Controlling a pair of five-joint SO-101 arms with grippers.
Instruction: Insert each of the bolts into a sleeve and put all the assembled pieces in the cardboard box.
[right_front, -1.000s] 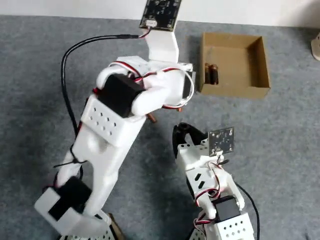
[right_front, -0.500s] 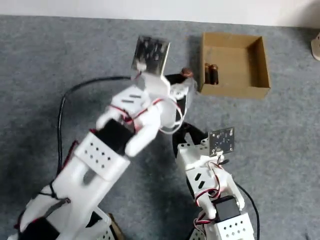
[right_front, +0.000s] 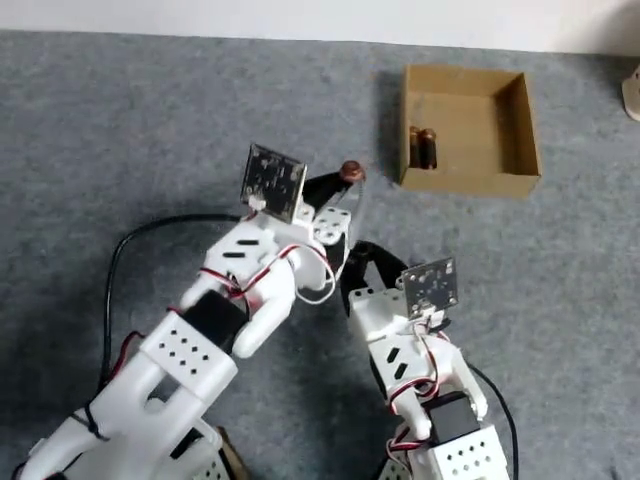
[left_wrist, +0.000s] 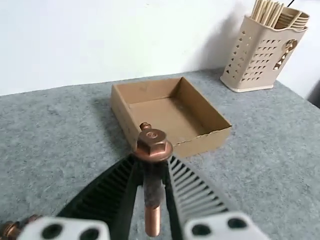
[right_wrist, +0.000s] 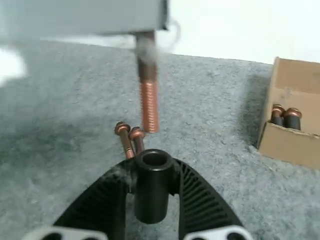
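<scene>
Grey felt table bears cardboard box; white wall behind

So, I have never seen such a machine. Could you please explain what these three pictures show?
Two white robot arms work at a grey felt table. One picture looks down from above; the other two come from cameras on the wrists. The left gripper holds a copper-coloured metal bolt, thread down. The right gripper holds a black tube-shaped sleeve near its tip, not touching. Two loose copper bolts lie on the felt. The brown cardboard box contains two assembled pieces.
</scene>
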